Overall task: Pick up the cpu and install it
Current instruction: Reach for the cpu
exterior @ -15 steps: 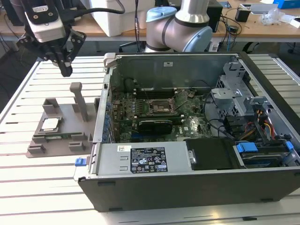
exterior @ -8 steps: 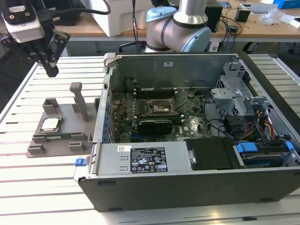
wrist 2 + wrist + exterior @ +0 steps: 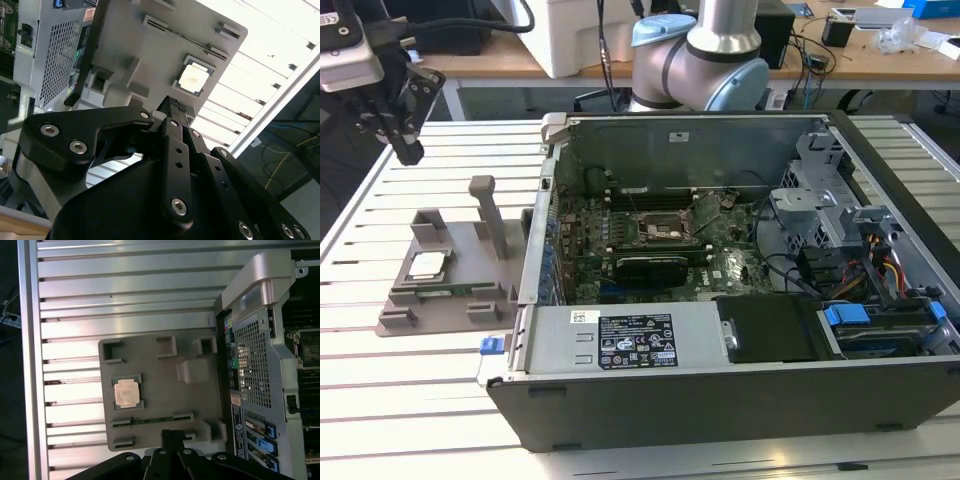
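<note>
Silver-grey square cpu [image 3: 427, 265] lies untouched in its grey plastic holder [image 3: 470, 262]. My black gripper [image 3: 408, 147] hovers well above, empty, fingers pressed together. I judge pickup unstarted: grasping needs spread fingers centred over it.

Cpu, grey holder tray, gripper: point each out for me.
cpu [image 3: 127, 392]: first wrist view, middle of its metal top.
grey holder tray [image 3: 165, 390]: first wrist view, bare flat surface.
gripper [image 3: 172, 104]: second wrist view, between its shut fingers' tips.
</note>
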`<control>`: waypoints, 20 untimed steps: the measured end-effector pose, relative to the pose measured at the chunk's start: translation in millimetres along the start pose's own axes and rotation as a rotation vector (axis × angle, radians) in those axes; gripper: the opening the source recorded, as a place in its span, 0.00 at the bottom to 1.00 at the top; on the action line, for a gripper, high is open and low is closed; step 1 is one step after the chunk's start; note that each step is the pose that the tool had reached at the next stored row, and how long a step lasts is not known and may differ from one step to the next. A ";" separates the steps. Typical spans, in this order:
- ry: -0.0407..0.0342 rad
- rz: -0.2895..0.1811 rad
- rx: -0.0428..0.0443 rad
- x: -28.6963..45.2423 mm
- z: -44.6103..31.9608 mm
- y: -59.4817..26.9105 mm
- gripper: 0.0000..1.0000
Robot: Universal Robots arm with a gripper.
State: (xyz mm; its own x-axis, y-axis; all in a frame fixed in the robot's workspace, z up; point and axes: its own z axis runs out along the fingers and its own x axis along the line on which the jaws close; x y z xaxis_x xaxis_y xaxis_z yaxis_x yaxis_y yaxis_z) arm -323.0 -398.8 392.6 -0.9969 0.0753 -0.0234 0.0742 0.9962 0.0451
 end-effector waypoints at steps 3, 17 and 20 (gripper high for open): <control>0.0001 0.000 0.0000 8.4 -0.1 -0.6 0.11; 0.0001 0.000 0.0001 57.7 -1.0 -4.3 0.11; 0.0000 0.000 0.0000 61.8 -1.1 -4.6 0.11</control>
State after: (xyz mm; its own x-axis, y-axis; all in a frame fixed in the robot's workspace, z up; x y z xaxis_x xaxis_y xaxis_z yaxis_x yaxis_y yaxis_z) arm -385.0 -398.8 392.0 -0.9969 0.0754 -0.0234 0.0742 0.9962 0.0451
